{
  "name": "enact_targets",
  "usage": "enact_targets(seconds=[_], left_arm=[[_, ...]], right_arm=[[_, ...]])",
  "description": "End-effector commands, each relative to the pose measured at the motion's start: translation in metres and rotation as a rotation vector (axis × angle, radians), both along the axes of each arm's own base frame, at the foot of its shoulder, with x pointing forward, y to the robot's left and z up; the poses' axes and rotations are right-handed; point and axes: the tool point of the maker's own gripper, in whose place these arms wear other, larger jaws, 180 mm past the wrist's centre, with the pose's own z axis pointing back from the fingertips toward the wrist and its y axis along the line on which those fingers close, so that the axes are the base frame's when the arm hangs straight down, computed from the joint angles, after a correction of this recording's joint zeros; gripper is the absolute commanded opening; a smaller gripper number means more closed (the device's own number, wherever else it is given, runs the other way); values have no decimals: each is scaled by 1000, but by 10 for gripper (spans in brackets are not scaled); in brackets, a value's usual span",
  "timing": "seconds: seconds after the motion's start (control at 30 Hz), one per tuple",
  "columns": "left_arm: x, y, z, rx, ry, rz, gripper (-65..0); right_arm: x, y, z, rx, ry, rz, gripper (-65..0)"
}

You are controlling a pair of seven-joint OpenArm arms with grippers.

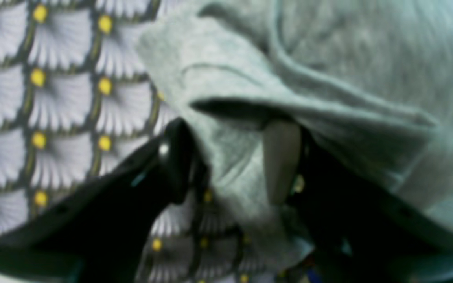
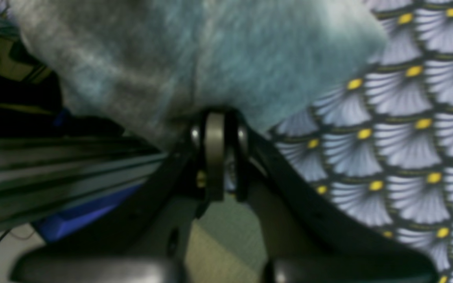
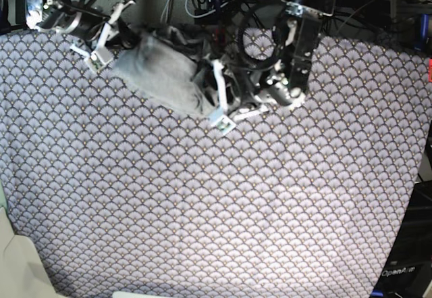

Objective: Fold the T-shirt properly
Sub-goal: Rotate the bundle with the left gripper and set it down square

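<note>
Grey T-shirt (image 3: 158, 75) bunched at far edge of tablecloth (image 3: 216, 196), left gripper (image 1: 230, 165) jaws part open with a shirt fold between its fingers (image 1: 281, 161), right gripper (image 2: 218, 129) clamped tight on the shirt's other edge

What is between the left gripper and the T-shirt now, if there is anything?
Nothing visible. In the left wrist view, the left gripper stands with its jaws apart around a hanging fold of the T-shirt, so grey cloth lies directly between its fingers. Only the patterned tablecloth lies beside and below.
</note>
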Motion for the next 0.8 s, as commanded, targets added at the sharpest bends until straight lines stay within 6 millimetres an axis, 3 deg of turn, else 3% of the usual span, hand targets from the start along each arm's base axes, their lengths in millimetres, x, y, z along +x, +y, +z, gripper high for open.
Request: enact_targets(seconds=[0.0,0.17,0.3,0.37,0.47,0.57,0.67,0.77], left_arm=[[13,-16,18,-64,-42,-1,-360],[40,-34,41,-108,-96,0,-360],[72,-35,68,-109,-179,-5,-361],[80,-31,75,-95,-202,-8,-361],[84,-3,73,-24,-203,13,-361],[71,33,58,61,-152,46,-361],[39,63,43,157,-114,27,-361],[13,76,44,202,-117,8,-360]], right_arm=[[4,4,8,26,-27,1,-625],[5,4,8,26,-29,1,-625],[8,3,9,23,-37,-2,-625],[9,0,10,17,-39,0,-625],[10,-1,10,14,-41,-1,-625],[14,-11,12,-2,-52,-25,-625],[17,-19,14,-14,-62,-45,-625],[25,-26,18,-25,-86,-63,-625]])
